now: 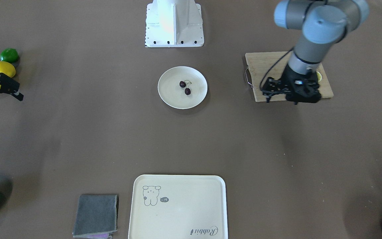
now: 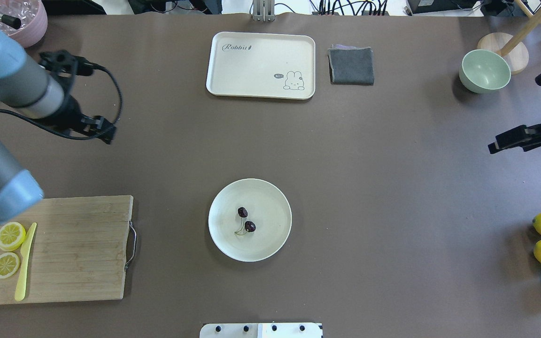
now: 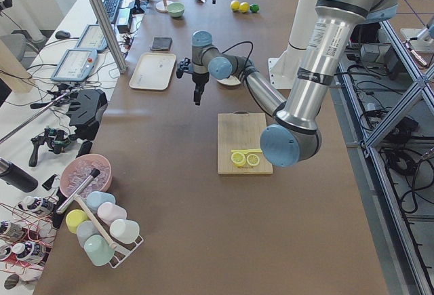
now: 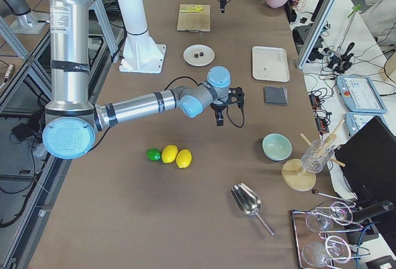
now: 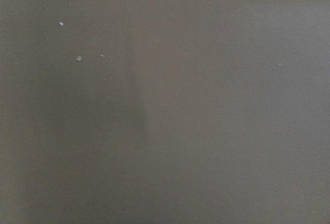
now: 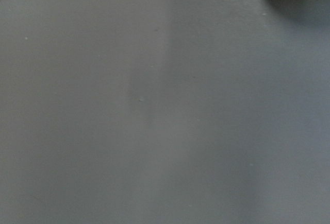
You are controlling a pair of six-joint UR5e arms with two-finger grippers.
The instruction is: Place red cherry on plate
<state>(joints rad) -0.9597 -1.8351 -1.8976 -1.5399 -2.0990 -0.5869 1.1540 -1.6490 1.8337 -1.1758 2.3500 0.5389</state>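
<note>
Red cherry [image 2: 246, 219] resting on the plate [image 2: 270, 192], mid-worktop [image 2: 392, 211], my right fingers [image 1: 18, 96] spread well away, left fingers [image 3: 197, 95] spread too.

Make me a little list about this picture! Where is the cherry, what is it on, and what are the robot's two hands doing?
fruit: red cherry, two joined by thin stems
where: lying on the plate, near its middle
left gripper: off to the side, away from the plate; open
right gripper: open, empty, far from the plate
job: looks done
</note>
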